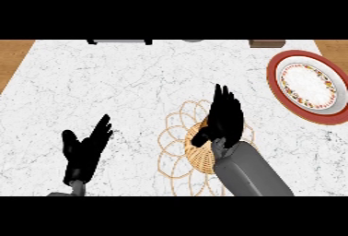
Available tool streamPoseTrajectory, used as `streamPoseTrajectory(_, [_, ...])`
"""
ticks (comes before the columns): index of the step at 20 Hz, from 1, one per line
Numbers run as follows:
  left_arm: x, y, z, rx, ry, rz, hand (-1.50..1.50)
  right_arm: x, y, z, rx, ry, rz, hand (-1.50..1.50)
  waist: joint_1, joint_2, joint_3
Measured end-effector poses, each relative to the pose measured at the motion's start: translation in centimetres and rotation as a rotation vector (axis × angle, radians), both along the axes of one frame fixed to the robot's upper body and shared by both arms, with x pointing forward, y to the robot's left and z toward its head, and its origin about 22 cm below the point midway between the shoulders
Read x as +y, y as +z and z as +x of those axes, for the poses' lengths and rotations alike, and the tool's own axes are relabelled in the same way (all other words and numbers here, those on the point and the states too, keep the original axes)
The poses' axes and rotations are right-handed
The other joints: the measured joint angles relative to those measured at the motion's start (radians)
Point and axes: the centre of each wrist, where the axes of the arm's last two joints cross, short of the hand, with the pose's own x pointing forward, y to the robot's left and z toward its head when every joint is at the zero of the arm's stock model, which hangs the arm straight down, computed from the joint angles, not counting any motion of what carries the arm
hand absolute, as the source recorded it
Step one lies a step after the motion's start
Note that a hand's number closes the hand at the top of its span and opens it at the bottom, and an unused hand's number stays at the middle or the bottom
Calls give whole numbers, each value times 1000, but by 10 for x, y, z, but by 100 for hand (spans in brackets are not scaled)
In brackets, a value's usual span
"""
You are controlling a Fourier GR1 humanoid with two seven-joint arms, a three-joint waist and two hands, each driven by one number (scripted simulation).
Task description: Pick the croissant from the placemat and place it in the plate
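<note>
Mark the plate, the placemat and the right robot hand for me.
plate [280, 87]: head view, red rim at its left edge.
placemat [178, 120]: head view, looped wire border, upper left.
right robot hand [224, 117]: head view, back of the hand, over the placemat.

A white marble counter [102, 83] bears a woven placemat [178, 138] and a red-rimmed plate [275, 78].

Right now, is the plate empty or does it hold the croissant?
Empty. The plate shows only its red rim and patterned centre; the right hand is over the placemat, apart from it.
</note>
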Motion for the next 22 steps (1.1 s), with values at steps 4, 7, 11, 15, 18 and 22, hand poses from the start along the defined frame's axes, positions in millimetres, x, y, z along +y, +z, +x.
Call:
streamPoseTrajectory(4, [4, 4, 1, -4, -3, 1, 0, 5, -11, 2, 27, -19, -42, -150, 0, 0, 0])
streamPoseTrajectory(7, [1, 3, -2, -1, -4, 5, 0, 4, -16, 9, 44, -38, -73, -150, 2, 0, 0])
streamPoseTrajectory(11, [-1, 0, -2, -3, 0, 2, 0, 1, -23, 16, 69, -55, -94, -150, 1, 0, 0])
streamPoseTrajectory(15, [7, 6, 6, -2, 0, 4, 0, -3, -32, 19, 99, -62, -99, -150, 0, 0, 0])
streamPoseTrajectory(18, [6, 1, 5, -7, -5, -2, 0, -4, -37, 21, 125, -63, -96, -150, 1, 0, 0])
streamPoseTrajectory(22, [1, 0, 4, -2, -2, -3, 0, -5, -51, 22, 181, -49, -98, 150, 3, -3, -1])
